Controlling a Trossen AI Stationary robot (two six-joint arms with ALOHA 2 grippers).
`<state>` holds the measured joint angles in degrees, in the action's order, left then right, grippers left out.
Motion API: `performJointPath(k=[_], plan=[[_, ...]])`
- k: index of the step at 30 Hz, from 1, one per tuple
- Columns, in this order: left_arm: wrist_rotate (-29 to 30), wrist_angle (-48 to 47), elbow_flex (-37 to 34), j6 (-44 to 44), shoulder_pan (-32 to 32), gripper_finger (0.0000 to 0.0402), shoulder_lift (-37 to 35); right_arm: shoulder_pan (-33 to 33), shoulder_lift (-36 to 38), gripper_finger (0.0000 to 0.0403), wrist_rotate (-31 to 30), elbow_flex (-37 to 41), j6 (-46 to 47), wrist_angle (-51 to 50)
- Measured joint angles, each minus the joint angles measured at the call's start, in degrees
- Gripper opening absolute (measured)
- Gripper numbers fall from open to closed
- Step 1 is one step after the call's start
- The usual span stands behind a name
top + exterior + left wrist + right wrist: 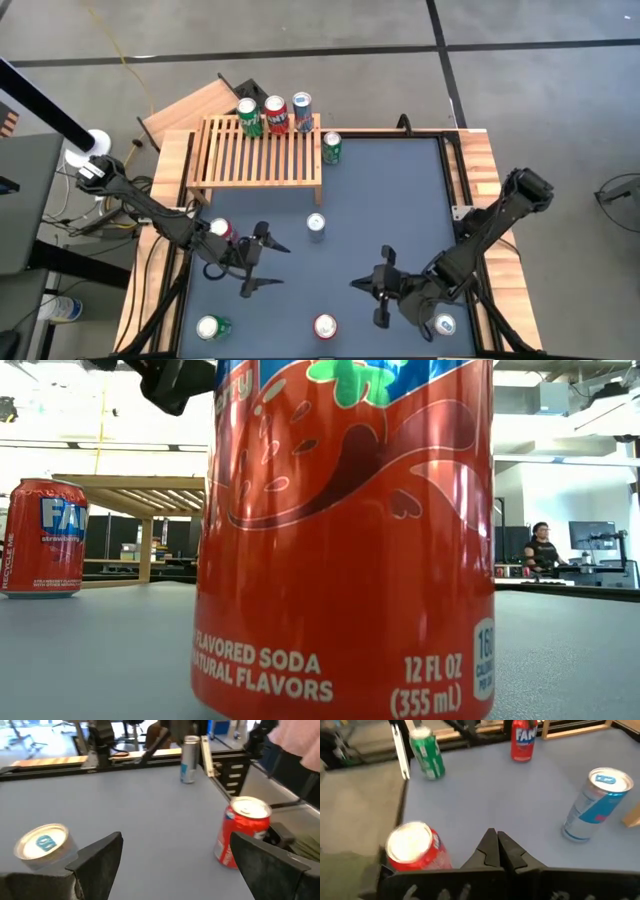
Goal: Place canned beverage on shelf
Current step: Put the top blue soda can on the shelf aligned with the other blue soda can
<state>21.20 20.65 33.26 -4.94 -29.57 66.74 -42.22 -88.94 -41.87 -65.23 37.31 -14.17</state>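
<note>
The slatted wooden shelf [262, 150] stands at the table's far left with three cans, green [248, 118], red [275, 115] and blue [301, 112], upright along its far edge. My left gripper [268, 264] is open and empty at the table's left middle. It points toward the right edge, between a silver-blue can [316, 225] and a red can [325, 326]; both also show in the left wrist view, the silver-blue can [42, 845] and the red can [245, 835]. My right gripper [356, 284] is shut and empty at the near right, pointing left [495, 840].
More upright cans stand on the dark table: green [331, 147] beside the shelf's right end, red [220, 230] by my left arm, green [212, 327] near left, blue [443, 325] under my right arm. The near red can fills the low view [345, 530].
</note>
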Motion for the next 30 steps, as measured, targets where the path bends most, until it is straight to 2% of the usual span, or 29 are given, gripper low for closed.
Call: performJointPath(k=[9, 25, 30], plan=[[1.6, 0.2, 0.0, 0.3, 2.4, 0.0354, 0.0, 0.3, -7.0, 0.0000, 0.4, 0.0, -8.2, 8.5], [1.6, 14.3, 0.0, 5.8, 10.9, 0.0354, 11.4, 0.4, -7.2, 0.0000, 1.5, 0.0, -13.8, 8.5], [-2.0, 17.3, 0.0, 6.0, 13.8, 0.0354, 14.1, 1.0, -6.5, 0.0000, 6.5, 0.0, -19.2, 9.0]])
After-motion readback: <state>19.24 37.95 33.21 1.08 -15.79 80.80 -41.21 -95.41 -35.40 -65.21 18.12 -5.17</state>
